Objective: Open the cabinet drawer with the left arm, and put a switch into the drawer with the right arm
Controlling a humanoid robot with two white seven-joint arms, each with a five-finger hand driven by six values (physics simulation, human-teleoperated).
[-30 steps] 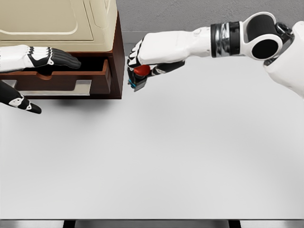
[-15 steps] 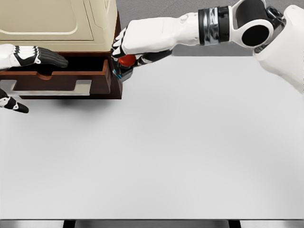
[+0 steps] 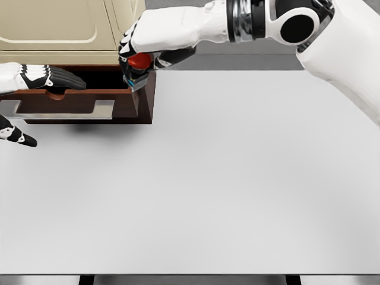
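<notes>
Cabinet (image 3: pixel 71 27): cream-coloured body with a panelled top face, standing at the far left corner of the white counter (image 3: pixel 237 178). Drawer (image 3: pixel 77 101): dark reddish-brown wood, pulled partway out toward the viewer, its interior in shadow; the front panel carries a notched cut-out along its upper edge and a pale grey plate below. Switch (image 3: pixel 138 66): small device with a rounded red button on top and a dark base showing a blue-grey edge; it is held tilted above the drawer's right front corner, clear of the counter surface.
</notes>
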